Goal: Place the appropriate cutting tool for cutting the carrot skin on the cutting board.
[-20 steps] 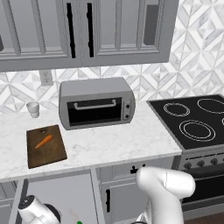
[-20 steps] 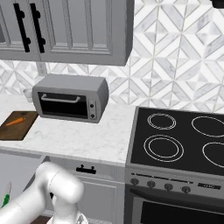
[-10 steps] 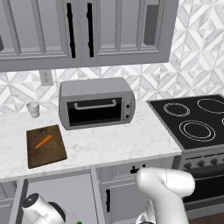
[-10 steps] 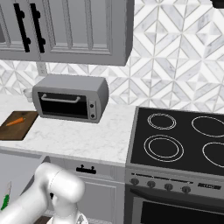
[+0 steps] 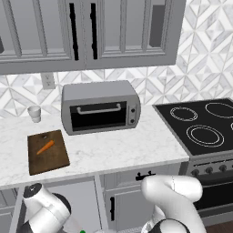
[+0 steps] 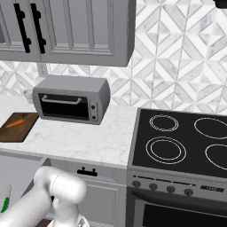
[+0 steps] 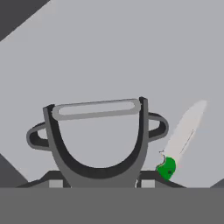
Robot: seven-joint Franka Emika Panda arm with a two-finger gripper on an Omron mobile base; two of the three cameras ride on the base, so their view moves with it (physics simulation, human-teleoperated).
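— While the peeler [image 7: 97, 140] sits right in front of the hand [image 7: 98, 183], what is the hand doing with it?
— From the hand view, the forked head rises just above the two finger tips, blade bar across the top, side loops sticking out past either finger. The handle runs down between the fingers, so I judge the hand closed on it. That hold keeps the head free and pointing away from the hand, which should make it easy to lay down flat.

— And the knife [image 7: 181, 138]?
— Just beside the peeler, to the right of the hand in that view: green handle nearest, white blade angling away. It lies on a plain grey floor, likely inside a drawer; I cannot tell for sure. It's the wrong tool for skin, so it stays.

— Where does the peeler have to go?
— Up to the cutting board [image 5: 47, 152], well above and away from the hand, which works low, below the surface [image 5: 113, 148]. The carrot [image 5: 45, 147] lies on the board, leaving bare wood around it.

— The rest of the room?
— Marble surface, a toaster oven [image 5: 100, 107] behind the board, a small cup [image 5: 34, 113] by the wall, a stove [image 5: 205, 125] beyond, grey cabinets [image 5: 86, 32] overhead.
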